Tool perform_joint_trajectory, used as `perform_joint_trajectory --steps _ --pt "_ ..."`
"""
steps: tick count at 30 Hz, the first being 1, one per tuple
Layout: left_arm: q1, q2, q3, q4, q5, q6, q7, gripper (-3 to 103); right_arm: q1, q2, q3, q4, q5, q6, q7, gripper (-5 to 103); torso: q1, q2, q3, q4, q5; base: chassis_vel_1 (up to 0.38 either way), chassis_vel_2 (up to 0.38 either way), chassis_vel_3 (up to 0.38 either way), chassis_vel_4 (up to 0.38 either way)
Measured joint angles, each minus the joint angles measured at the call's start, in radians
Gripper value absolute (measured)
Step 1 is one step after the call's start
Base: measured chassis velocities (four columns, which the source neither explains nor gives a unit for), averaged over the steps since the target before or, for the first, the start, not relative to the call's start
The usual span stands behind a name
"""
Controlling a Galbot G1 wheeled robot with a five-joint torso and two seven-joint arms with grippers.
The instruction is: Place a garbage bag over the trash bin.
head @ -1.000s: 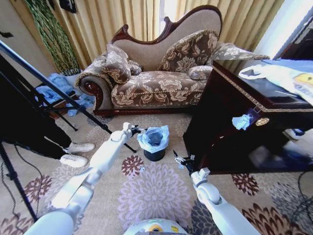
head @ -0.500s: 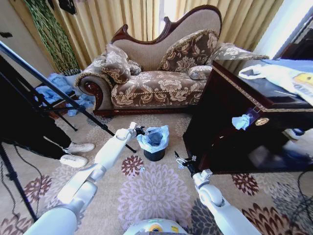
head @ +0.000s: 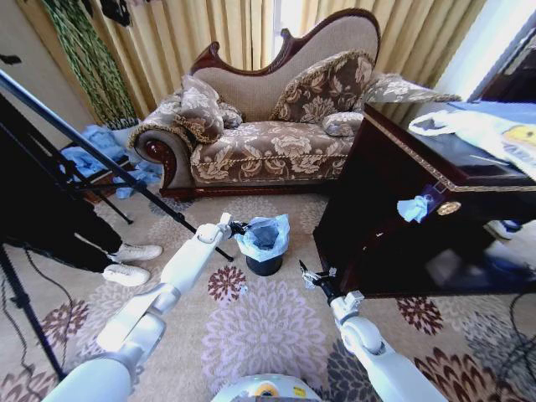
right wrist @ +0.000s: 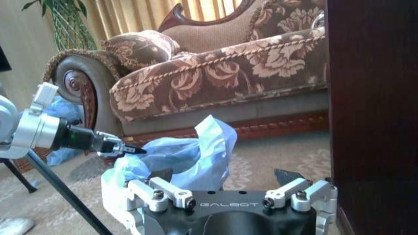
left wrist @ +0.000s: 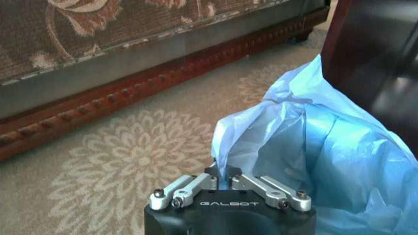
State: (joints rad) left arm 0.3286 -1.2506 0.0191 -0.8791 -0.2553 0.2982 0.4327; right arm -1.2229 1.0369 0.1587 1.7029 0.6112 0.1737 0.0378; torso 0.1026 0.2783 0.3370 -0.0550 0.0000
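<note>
we have the left gripper (left wrist: 222, 171) pinching the garbage bag (head: 264, 234) rim at the trash bin's (head: 265, 265) left side; next we'd tug it down. the right gripper (right wrist: 225, 183) waits spread, near right.

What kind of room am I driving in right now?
Most likely a furnished living room: an ornate floral chaise sofa stands before gold curtains, a floral carpet covers the floor, and a dark wooden cabinet stands at the right. Tripod legs suggest it is set up for recording.
</note>
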Motion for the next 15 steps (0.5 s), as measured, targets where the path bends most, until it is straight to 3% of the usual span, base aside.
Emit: perform_joint_trajectory --steps 7,15 --pt "0.008 -0.001 -0.006 -0.003 -0.02 -0.007 -0.013 1 -0.008 0.0 -0.001 -0.005 -0.005 0.001 -0.002 100 0.0 0.0 0.0 0.0 0.0 0.0 0.0 0.0 0.0" --pt "0.01 0.006 -0.037 -0.006 -0.068 -0.01 -0.043 0 -0.013 -0.002 -0.007 -0.009 -0.011 0.001 -0.01 100 0.0 0.0 0.0 0.0 -0.0001 0.0 0.0 0.0 0.0"
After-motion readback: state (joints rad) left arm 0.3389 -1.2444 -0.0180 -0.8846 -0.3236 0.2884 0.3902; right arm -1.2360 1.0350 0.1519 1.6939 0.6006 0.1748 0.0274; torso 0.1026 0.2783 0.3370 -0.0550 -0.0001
